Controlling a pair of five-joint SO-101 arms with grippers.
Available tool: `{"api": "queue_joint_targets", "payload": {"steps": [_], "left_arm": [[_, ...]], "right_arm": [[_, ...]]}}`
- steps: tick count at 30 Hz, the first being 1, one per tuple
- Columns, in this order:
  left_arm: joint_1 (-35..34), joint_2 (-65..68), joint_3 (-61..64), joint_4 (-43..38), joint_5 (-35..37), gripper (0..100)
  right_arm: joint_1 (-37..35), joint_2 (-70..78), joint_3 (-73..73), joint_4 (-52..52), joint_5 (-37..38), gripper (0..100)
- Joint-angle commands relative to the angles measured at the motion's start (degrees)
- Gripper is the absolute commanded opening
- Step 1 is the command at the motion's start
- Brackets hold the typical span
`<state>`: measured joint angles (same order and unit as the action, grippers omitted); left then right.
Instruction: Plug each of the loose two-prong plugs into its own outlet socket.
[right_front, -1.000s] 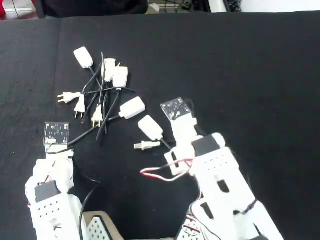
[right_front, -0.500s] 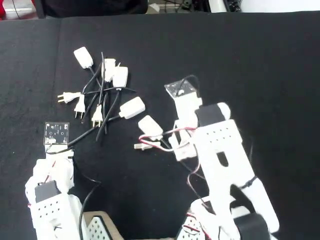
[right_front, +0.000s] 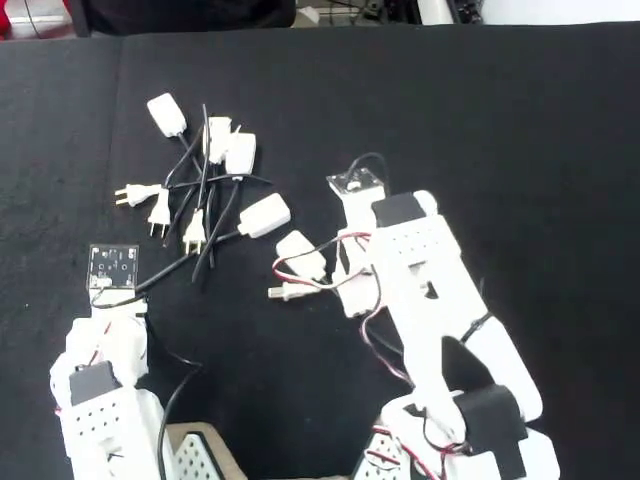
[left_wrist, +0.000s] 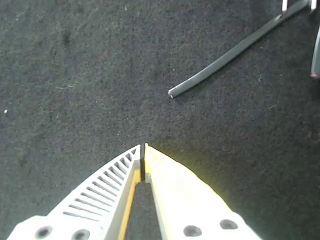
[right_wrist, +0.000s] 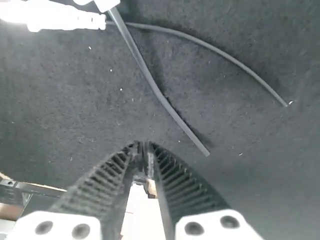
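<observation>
Left gripper (left_wrist: 144, 148): jaws pressed shut, holding nothing, above the black table (left_wrist: 75, 75); a cut cable end (left_wrist: 172, 94) lies near.
Left arm (right_front: 100, 395): lower left of the high view, folded short, pointing up the frame.
Right gripper (right_wrist: 145, 146): jaws closed, empty, a black cable (right_wrist: 155, 92) just ahead.
Right arm (right_front: 425, 290): stretched from bottom right to frame centre, leaning slightly left.
Nearest plug (right_front: 290, 291): just left of the right arm, long axis horizontal, prongs pointing left.
Socket block (right_front: 301, 253): just above that plug, lying diagonally.
Remaining plugs and sockets (right_front: 240, 153): tangled cluster with black cords, upper left of the frame.
</observation>
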<state>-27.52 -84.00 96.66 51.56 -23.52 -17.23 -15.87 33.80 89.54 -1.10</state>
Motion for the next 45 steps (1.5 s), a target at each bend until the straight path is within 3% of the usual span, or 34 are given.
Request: {"api": "queue_joint_targets", "payload": {"steps": [1, 13, 28, 30, 35, 40, 45], "left_arm": [[0.22, -0.44, 0.66, -1.32, 0.18, 3], [0.31, -0.44, 0.66, -1.32, 0.18, 3], [0.22, -0.44, 0.66, -1.32, 0.18, 3], [0.31, -0.44, 0.66, -1.32, 0.18, 3], [0.31, -0.44, 0.66, -1.32, 0.18, 3], [0.31, -0.44, 0.66, -1.32, 0.18, 3], [0.31, -0.44, 0.66, -1.32, 0.18, 3]], "right_arm": [[-3.6, 0.13, -2.77, -0.44, -0.97, 1.1], [-12.92, 0.13, -2.77, -0.53, -4.31, 1.1], [-14.33, 0.48, -2.07, -6.15, -3.87, 1.4], [-12.84, 0.57, -6.29, -4.04, -1.58, 1.5], [-10.73, 1.45, -20.79, 4.31, 14.24, 6.4], [-10.73, 8.4, -26.07, 6.95, 14.68, 15.6], [-10.55, 16.57, -28.09, 2.02, 15.12, 8.7]]}}
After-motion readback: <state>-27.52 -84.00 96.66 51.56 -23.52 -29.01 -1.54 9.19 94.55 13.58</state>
